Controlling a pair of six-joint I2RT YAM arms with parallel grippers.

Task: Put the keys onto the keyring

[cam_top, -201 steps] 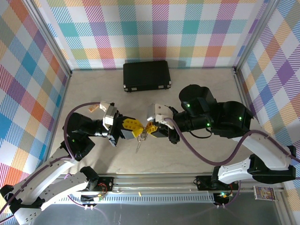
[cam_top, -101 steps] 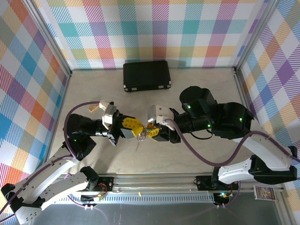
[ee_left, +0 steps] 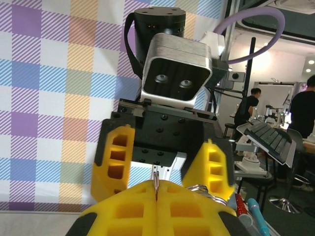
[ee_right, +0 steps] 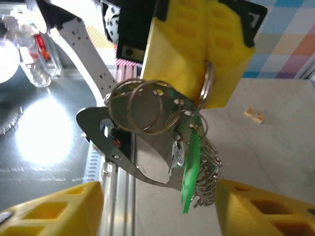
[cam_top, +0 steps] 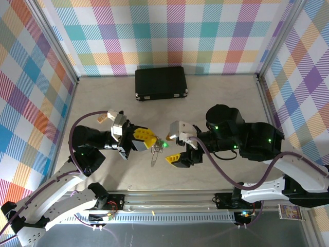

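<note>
My left gripper point(cam_top: 150, 142) is shut on the keyring point(ee_right: 208, 81), a thin silver loop pinched between its yellow fingers point(ee_right: 197, 44). In the left wrist view the loop's edge point(ee_left: 156, 183) sticks up from the closed fingertips. The keys hang below the grip in mid-air: a green-headed key point(ee_right: 189, 164), a silver key point(ee_right: 177, 147) and a bunch of small silver rings point(ee_right: 138, 105). From above, the green key point(cam_top: 161, 143) lies between the two grippers. My right gripper point(cam_top: 175, 148) faces the bunch just to its right, open, its fingers point(ee_right: 49, 211) apart from the keys.
A black rectangular case point(cam_top: 160, 83) lies at the back of the table. A small tan scrap point(ee_right: 254, 114) rests on the tabletop. The aluminium rail point(cam_top: 169, 198) runs along the near edge, and plaid walls close in the sides.
The right gripper has opened and drawn back to the right, away from the bunch it was touching. The left gripper keeps its hold on the ring and stays where it was.
</note>
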